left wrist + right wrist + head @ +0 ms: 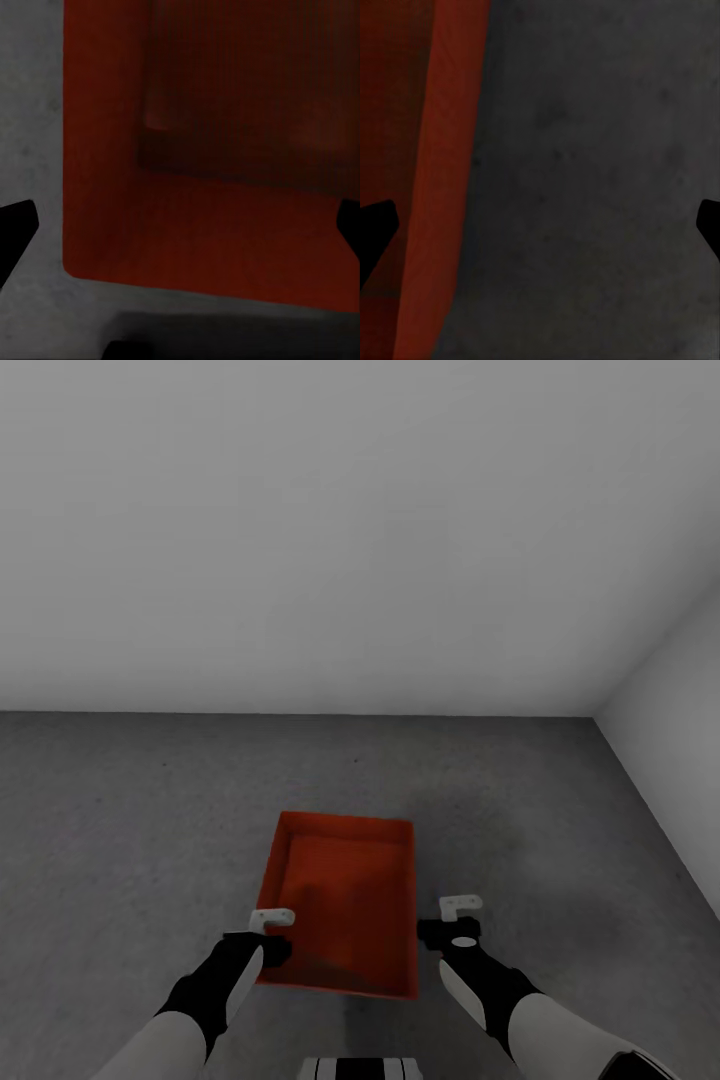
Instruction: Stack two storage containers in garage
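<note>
Head looks down; wrists close above container [345, 905].

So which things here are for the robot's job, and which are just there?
For the job:
- red-orange container
- grey concrete floor it sits on
- left gripper, open
- right gripper, open

Just there:
- white walls
</note>
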{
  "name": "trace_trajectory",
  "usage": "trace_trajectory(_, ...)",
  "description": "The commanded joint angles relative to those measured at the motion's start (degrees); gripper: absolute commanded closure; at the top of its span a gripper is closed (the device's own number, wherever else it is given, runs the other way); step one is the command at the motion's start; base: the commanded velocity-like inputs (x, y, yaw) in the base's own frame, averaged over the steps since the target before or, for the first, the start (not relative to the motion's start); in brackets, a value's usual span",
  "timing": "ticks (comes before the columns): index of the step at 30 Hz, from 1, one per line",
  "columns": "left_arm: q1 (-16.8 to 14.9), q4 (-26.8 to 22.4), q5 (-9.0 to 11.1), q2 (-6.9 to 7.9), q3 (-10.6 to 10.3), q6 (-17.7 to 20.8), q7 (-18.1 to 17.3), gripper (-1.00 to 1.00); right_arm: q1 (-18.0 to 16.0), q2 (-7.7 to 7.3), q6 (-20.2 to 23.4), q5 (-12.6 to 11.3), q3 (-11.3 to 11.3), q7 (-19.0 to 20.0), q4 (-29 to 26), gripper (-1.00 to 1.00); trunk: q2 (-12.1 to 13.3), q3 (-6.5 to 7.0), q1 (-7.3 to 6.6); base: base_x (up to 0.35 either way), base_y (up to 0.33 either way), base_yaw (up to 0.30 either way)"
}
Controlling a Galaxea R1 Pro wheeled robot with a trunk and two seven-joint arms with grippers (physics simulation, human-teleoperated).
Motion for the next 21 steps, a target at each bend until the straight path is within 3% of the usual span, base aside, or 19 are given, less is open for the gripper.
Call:
trace_trajectory(1, 0.0, 0.0, 0.3, 0.0, 0.0, 0.3, 0.2, -1.0, 0.0, -0.06, 0.2, -0.3, 0.5, -0.5, -0.1, -1.0, 0.0, -0.04, -0.01, 0.0, 0.0, 0.0)
trace_trajectory(21, 0.0, -0.1, 0.3, 0.1, 0.0, 0.2, 0.2, -1.0, 0.0, -0.02, 0.0, -0.2, 0.5, -0.4, -0.2, -1.0, 0.0, -0.04, -0.01, 0.0, 0.0, 0.0)
